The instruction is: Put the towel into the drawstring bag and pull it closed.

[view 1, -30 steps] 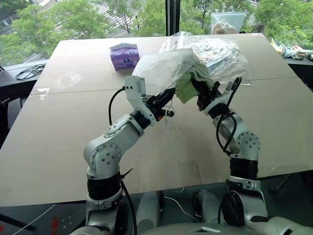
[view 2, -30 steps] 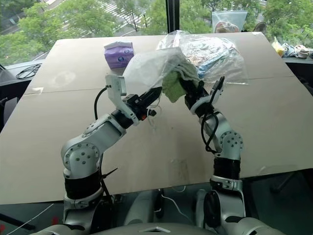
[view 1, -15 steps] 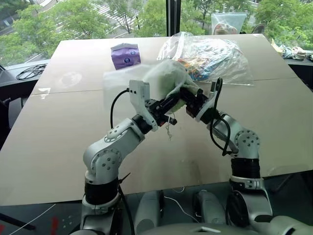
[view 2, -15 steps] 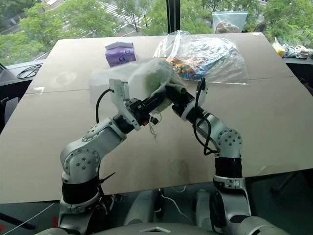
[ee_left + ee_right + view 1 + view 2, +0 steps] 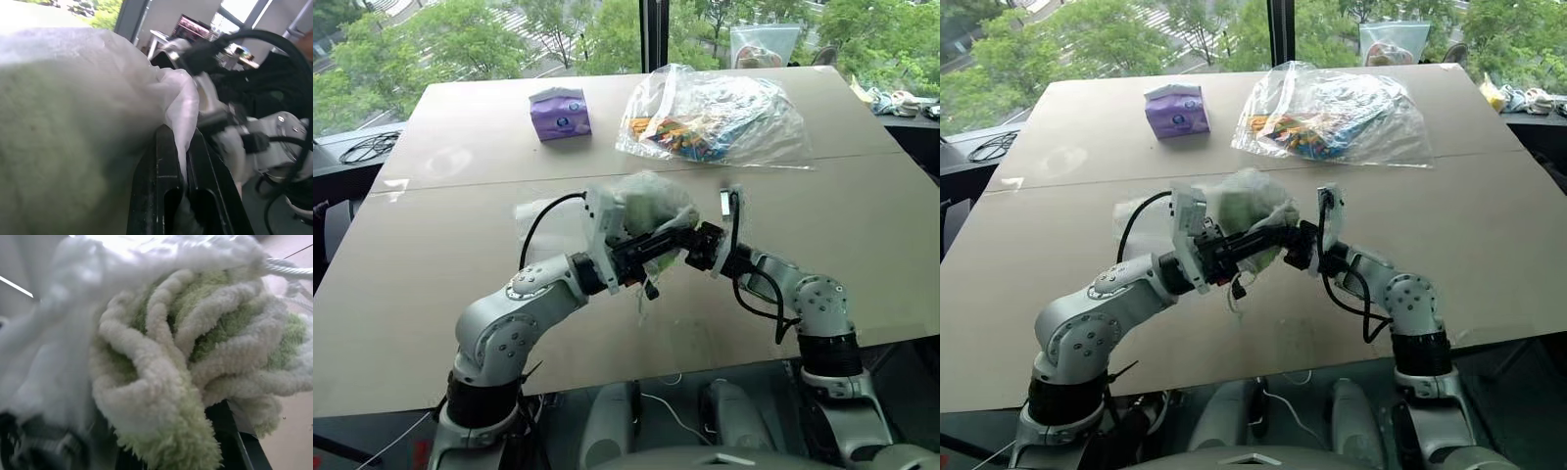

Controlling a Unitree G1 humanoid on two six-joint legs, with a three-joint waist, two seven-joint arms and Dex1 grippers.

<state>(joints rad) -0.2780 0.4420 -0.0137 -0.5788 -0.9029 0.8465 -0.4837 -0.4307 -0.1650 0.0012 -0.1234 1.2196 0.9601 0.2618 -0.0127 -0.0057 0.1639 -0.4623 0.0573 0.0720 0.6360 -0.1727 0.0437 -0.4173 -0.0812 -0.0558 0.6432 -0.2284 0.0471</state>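
Above the tan surface (image 5: 431,255), the left end effector (image 5: 677,242) pinches the white drawstring bag's (image 5: 641,201) fabric while the right end effector (image 5: 693,247) grips the green towel (image 5: 186,357), bunched at the bag's mouth.

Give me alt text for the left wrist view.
The left pincer is shut on a fold of the white drawstring bag, seen up close. The light green towel shows through the thin fabric, and the robot's other arm sits blurred behind.
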